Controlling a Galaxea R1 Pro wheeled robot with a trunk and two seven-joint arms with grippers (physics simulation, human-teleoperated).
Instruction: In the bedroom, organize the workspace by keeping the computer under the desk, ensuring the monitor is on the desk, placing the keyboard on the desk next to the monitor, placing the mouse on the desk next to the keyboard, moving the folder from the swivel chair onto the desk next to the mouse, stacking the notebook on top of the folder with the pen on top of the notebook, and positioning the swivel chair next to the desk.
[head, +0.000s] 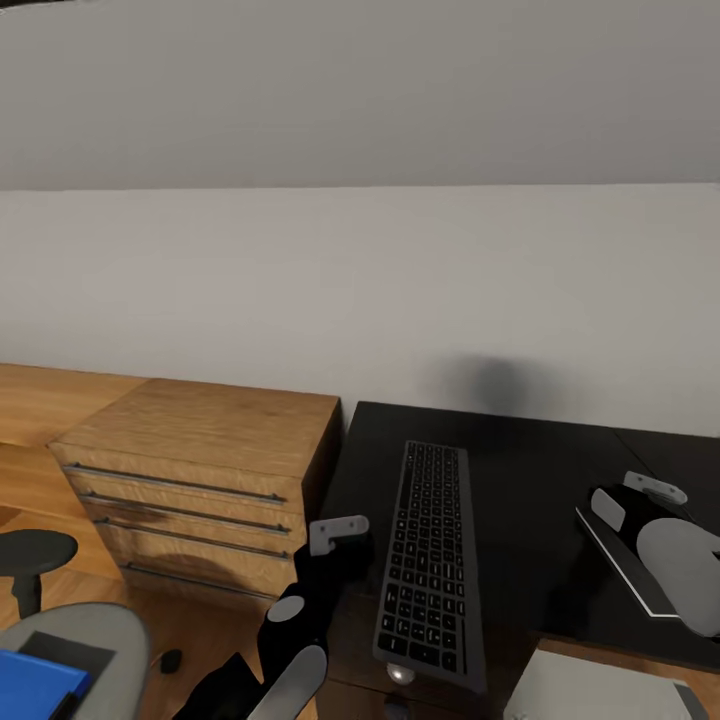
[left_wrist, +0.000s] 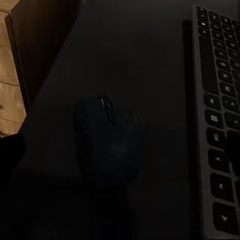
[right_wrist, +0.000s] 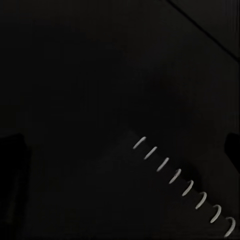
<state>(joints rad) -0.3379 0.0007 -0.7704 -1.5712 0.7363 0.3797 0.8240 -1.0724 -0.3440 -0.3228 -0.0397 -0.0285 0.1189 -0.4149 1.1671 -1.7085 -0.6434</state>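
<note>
One keyboard (head: 425, 555), one mouse (left_wrist: 106, 137), one notebook (right_wrist: 170, 200), one folder (head: 35, 680).

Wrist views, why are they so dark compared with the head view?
Head view: evenly lit, with a soft shadow on the pale wall. Left wrist view: dim, the small dark rounded mouse barely separates from the black desk top. Right wrist view: almost black, only white spiral rings catch light.
</note>
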